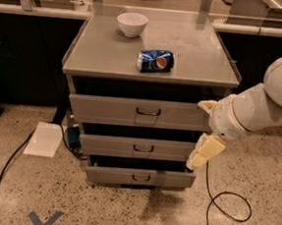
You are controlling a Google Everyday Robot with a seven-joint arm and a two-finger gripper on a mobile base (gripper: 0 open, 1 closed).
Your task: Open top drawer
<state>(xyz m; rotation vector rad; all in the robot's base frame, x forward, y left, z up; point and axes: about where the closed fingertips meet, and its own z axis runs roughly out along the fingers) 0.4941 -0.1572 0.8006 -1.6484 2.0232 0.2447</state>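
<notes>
Claw (jaws spread apart, gripping nothing) hung beside the right end of the top drawer, below the bench surface.

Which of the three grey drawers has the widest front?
The top drawer, just under the tabletop: its front is wider and taller than the two below. The gripper hangs right of the middle drawer.

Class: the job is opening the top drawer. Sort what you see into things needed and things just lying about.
Needed: top drawer, wire handle, gripper beside the middle drawer's right end.
Lying about: white bowl, blue can, paper sheet, floor cable.
</notes>
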